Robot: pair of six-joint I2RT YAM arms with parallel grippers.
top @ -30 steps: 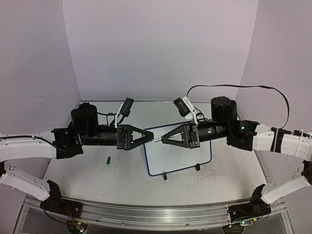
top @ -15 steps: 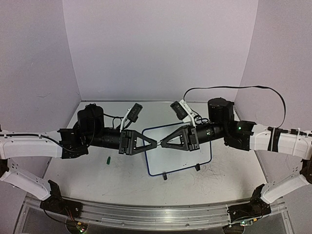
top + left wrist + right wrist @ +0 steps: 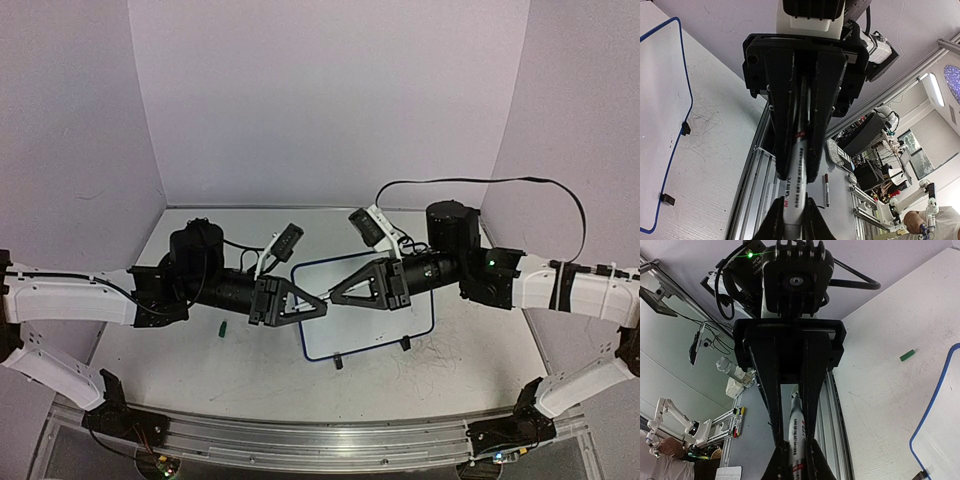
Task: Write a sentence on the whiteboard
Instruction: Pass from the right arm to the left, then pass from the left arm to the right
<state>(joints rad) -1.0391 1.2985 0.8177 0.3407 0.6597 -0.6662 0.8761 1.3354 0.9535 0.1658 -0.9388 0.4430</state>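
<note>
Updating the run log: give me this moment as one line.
right fingers: shut on marker | left fingers: shut on marker | whiteboard: blank | green cap: on table
</note>
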